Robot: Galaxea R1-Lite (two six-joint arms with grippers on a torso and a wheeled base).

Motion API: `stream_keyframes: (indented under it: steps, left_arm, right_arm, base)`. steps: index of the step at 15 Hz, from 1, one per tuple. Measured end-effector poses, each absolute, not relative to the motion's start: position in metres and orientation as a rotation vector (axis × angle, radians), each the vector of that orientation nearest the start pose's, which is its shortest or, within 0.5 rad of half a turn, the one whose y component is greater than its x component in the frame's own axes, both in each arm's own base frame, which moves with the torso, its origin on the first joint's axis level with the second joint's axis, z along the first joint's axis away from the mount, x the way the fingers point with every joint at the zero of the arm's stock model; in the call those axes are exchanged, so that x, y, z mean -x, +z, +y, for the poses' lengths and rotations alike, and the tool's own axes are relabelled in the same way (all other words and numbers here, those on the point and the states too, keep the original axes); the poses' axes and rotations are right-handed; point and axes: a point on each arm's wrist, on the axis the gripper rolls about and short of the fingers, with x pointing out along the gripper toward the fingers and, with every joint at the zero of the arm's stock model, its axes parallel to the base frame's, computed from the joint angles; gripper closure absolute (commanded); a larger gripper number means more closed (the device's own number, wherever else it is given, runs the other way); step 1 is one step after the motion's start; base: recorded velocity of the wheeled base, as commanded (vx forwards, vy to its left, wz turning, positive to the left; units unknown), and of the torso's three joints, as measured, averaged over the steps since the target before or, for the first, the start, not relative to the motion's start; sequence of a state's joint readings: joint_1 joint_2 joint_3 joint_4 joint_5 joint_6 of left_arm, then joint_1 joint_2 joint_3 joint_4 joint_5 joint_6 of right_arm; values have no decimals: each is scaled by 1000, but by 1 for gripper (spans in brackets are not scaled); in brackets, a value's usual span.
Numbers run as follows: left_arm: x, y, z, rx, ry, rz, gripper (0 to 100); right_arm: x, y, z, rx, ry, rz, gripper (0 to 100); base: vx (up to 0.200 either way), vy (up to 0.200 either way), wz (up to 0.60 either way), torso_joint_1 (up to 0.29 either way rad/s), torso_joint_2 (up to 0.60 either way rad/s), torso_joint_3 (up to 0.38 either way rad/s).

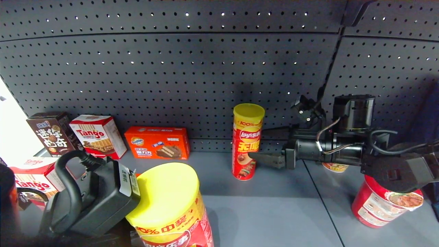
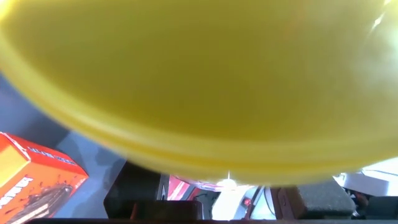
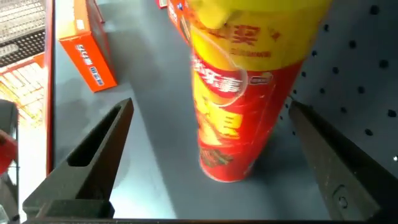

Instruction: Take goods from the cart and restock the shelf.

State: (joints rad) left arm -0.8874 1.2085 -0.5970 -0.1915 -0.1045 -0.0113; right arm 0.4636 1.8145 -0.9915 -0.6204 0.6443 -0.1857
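Claw on your right (image 3: pixel 210 112) is released, its fingers spread either side of the upright chip can (image 1: pixel 247 142) and clear of it. That can stands on the shelf (image 1: pixel 274 212), just right of the orange box (image 1: pixel 157 142). A second chip can (image 1: pixel 168 202) tilts against your left claw (image 1: pixel 103 199), left of the upright can; that claw grips it.

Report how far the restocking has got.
Done: one chip can stands upright on the shelf, with the right gripper open around it. In hand: the left gripper holds a second chip can. Left: shelving that one; how many more follow cannot be judged.
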Motion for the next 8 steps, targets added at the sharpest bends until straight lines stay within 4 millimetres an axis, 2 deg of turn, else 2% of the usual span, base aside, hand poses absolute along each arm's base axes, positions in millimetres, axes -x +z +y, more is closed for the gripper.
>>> stream_keyframes:
  steps: [8]
  left_arm:
    - [-111, 199, -134, -154, -951, 416, 100]
  right_arm:
    - [-323, 172, 170, 140, 1153, 137, 0]
  base:
    - [0, 0, 0, 0, 0, 0]
